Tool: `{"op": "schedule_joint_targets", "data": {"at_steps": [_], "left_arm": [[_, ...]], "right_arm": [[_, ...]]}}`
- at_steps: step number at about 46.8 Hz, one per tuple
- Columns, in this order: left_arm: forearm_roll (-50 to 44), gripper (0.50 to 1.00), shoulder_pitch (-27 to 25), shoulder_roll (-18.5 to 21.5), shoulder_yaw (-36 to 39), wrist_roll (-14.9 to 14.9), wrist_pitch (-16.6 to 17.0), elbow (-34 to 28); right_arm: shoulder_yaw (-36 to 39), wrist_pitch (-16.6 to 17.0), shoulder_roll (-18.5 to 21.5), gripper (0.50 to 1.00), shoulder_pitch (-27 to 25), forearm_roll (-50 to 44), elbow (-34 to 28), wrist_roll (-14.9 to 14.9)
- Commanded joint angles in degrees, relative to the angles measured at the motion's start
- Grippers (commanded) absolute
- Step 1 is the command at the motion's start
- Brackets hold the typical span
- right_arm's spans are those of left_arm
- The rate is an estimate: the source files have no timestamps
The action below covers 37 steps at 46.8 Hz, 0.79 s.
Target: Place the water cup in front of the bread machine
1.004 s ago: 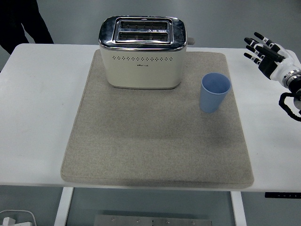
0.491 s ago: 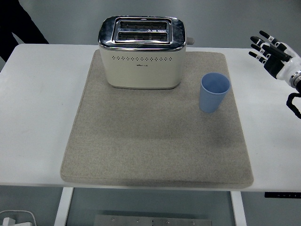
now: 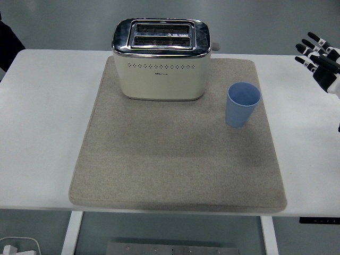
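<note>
A light blue water cup [image 3: 243,104] stands upright and empty on the right part of a grey mat [image 3: 175,154], to the right of and slightly nearer than the bread machine. The bread machine [image 3: 161,58] is a cream toaster with a chrome top at the mat's far middle. My right hand [image 3: 319,57] is at the right edge of the view, well right of the cup, fingers spread and holding nothing. My left hand is out of view.
The mat lies on a white table [image 3: 42,122]. A dark part of a person [image 3: 6,42] shows at the top left corner, beyond the table. The table's near edge runs just below the mat.
My right hand has drawn back to the right and slightly up, away from the cup. The person at the top left has moved further out of view. Cup and toaster have not moved.
</note>
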Motion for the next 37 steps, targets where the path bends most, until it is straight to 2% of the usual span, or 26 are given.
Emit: {"op": "schedule_joint_targets", "data": {"at_steps": [1, 15, 24, 30, 37], "left_arm": [[0.0, 0.999, 0.01, 0.0, 0.0, -0.01, 0.0, -0.01], [0.0, 0.999, 0.01, 0.0, 0.0, -0.01, 0.0, -0.01], [0.0, 0.999, 0.01, 0.0, 0.0, -0.01, 0.0, -0.01], [0.0, 0.999, 0.01, 0.0, 0.0, -0.01, 0.0, -0.01], [0.0, 0.999, 0.01, 0.0, 0.0, -0.01, 0.0, -0.01]], "right_arm": [[0.34, -0.14, -0.58, 0.93, -2.39, -5.45, 1.68, 0.42], [0.17, -0.58, -2.86, 0.928, -6.97, -18.29, 5.28, 5.08], [0.34, -0.58, -4.53, 0.928, -10.13, -23.66, 8.35, 9.82], [0.17, -0.75, -5.15, 0.928, -11.89, -26.03, 11.26, 11.14], [-0.36, -3.12, -4.36, 0.928, -13.03, -31.39, 11.35, 12.37]]}}
